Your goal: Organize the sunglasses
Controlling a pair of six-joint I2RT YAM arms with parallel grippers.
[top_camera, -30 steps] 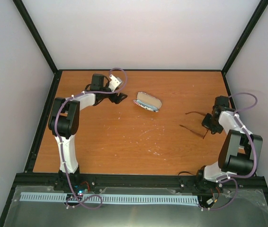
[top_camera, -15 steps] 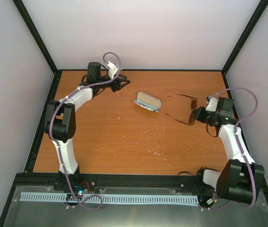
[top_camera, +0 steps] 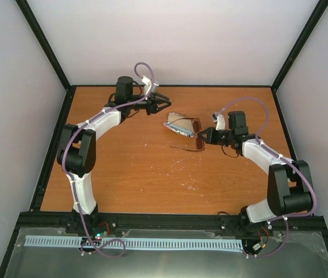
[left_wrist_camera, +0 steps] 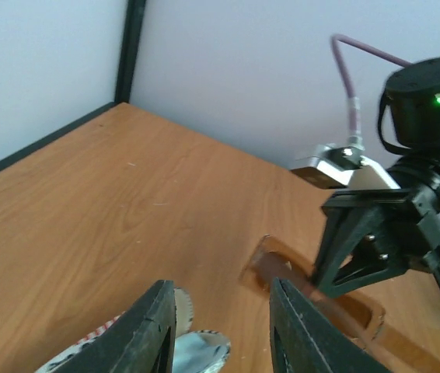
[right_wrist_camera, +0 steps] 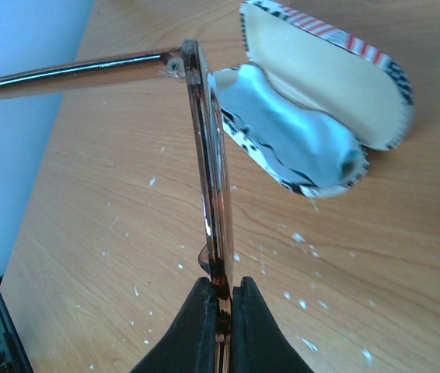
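right tool (right_wrist_camera: 221, 289) clenched on sunglasses (right_wrist_camera: 211, 179) beside open case (right_wrist_camera: 321, 85), left tool (left_wrist_camera: 220, 294) parted, holding nothing

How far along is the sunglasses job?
Done: the case lies open, with a blue cloth inside. In hand: the right hand pinches the sunglasses by the frame, right beside the case; the left hand hovers near it, open and empty. Left: the sunglasses have their arms unfolded, aren't in the case, and the lid isn't closed.
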